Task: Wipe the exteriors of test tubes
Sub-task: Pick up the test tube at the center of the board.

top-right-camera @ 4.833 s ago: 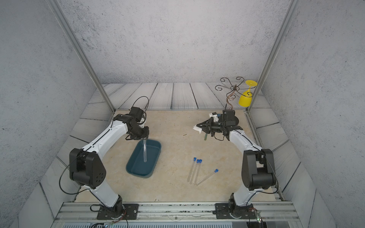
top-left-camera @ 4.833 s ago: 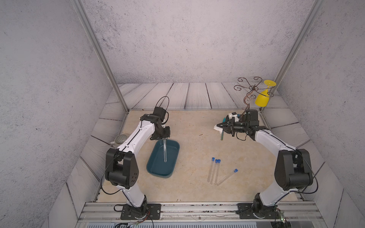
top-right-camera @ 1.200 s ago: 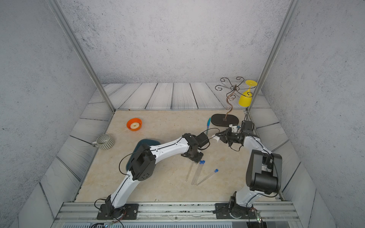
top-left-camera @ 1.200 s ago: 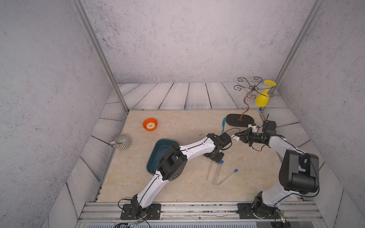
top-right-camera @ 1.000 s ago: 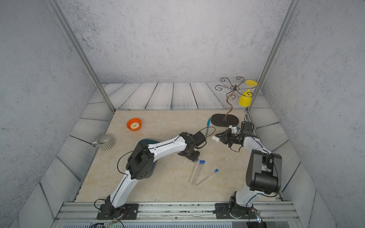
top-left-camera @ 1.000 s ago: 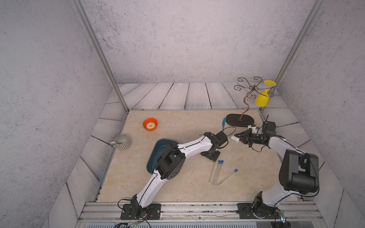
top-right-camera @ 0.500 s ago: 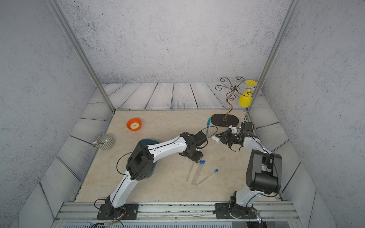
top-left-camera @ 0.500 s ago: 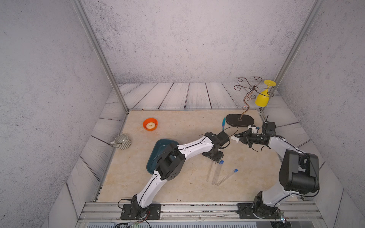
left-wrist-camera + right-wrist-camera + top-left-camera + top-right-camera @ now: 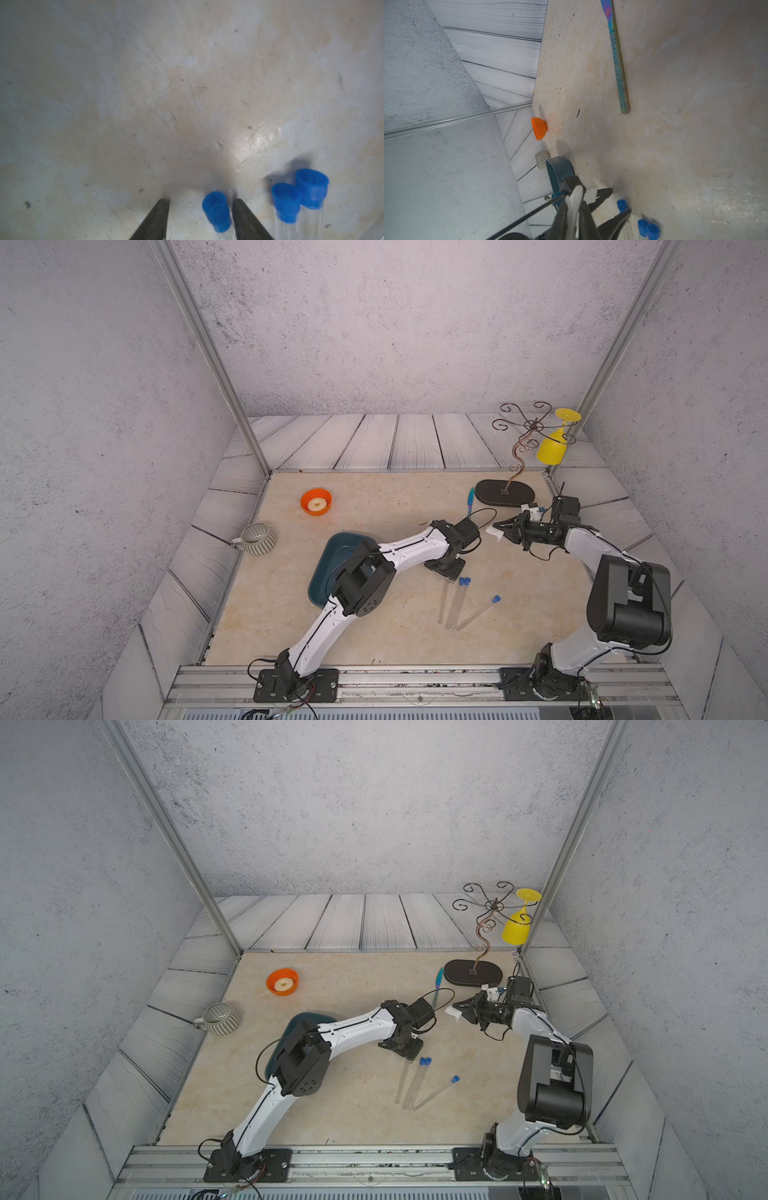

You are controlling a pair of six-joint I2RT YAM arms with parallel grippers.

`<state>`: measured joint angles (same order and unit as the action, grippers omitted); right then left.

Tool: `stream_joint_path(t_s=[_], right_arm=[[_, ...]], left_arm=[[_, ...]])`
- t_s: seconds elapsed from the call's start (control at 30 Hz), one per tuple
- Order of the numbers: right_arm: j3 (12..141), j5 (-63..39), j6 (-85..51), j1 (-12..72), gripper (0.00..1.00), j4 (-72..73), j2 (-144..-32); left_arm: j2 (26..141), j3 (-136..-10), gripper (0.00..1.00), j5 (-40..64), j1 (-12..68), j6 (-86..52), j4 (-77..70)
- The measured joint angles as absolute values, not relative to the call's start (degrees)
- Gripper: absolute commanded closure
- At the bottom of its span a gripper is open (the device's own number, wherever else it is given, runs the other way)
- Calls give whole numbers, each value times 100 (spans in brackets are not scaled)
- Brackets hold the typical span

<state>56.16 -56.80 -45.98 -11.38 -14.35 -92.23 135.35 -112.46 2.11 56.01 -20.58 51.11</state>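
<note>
Left wrist view looks down on the beige desk (image 9: 145,83) from very close. The left jaws are spread, and the blue cap of one test tube (image 9: 216,211) lies on the desk between them. It is close beside one finger (image 9: 247,222), with a clear gap to the other, so it is not pinched. Just beside it two more tubes (image 9: 286,205) lie side by side, their caps touching each other.

In both top views the left jaws point down onto the cap end of this test tube, and its clear body (image 9: 443,603) runs from there toward the front rail. The pair (image 9: 456,605) lies next to it, almost parallel. A fourth tube (image 9: 477,614) lies slanted, further to the robot's right, its cap apart from the others. All four are flat on the desk, between the two arms.

The right jaws are pressed together on a small white cloth (image 9: 576,193), which sticks out from their tips. In a top view the white cloth (image 9: 453,1013) hangs above the desk, near the left wrist and well apart from the tubes.

Behind lie a teal utensil (image 9: 470,499) and a wire stand (image 9: 505,492) with a yellow glass (image 9: 550,450) hanging upside down. A teal tray (image 9: 322,572) is partly hidden under the left arm (image 9: 415,547). An orange bowl (image 9: 316,502) and a striped cup (image 9: 257,538) are at the desk's left side.
</note>
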Motion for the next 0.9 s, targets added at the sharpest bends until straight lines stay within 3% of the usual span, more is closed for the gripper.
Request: stream_joint_path(t_s=[0.53, 0.9], right_arm=[[5610, -5680, -4580, -1138, 86, -1424, -9223], [5382, -5658, -4580, -1138, 86, -1328, -9220]], left_arm=[[13500, -11192, 64, 392, 5498, -2344, 5240], [13353, -10945, 68, 631, 5544, -2724, 5465]])
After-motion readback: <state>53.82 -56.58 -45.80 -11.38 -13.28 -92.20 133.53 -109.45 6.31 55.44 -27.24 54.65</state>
